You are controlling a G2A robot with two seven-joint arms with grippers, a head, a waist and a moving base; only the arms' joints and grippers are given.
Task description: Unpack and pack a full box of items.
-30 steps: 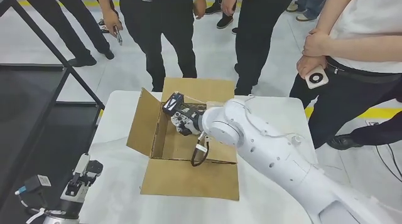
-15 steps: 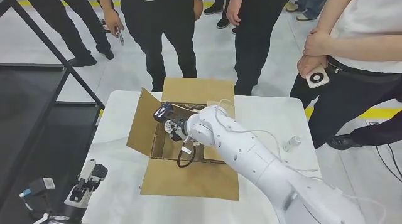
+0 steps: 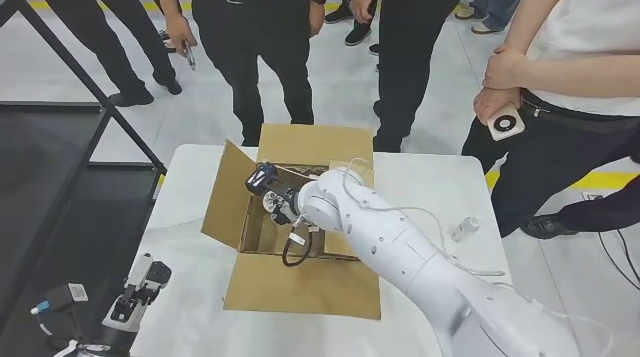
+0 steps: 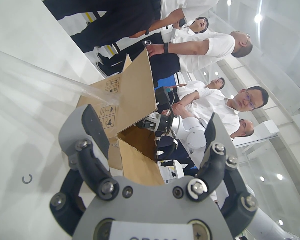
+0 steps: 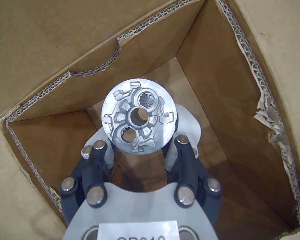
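Note:
An open cardboard box (image 3: 310, 287) stands in the middle of the white table (image 3: 190, 307), flaps folded out. My right gripper (image 3: 270, 200) is down inside the box near its left wall, shut on a round cast-metal disc (image 5: 139, 116) with a centre hole and raised ribs. The disc hangs above the bare box floor (image 5: 215, 136), and the gripper's (image 5: 140, 131) white fingers (image 5: 186, 123) clamp its rim. My left gripper (image 3: 140, 282) is at the table's front left corner, open with nothing between its dark pads (image 4: 95, 123). From the left wrist, the box (image 4: 135, 93) lies ahead.
A small white bottle (image 3: 463, 227) stands on the table right of the box. A black metal rack (image 3: 60, 157) is on the left beside the table. Several people stand close around the table's far and right sides.
My right arm has swung left and lower into the box with the disc. The left arm shifted slightly near the front corner.

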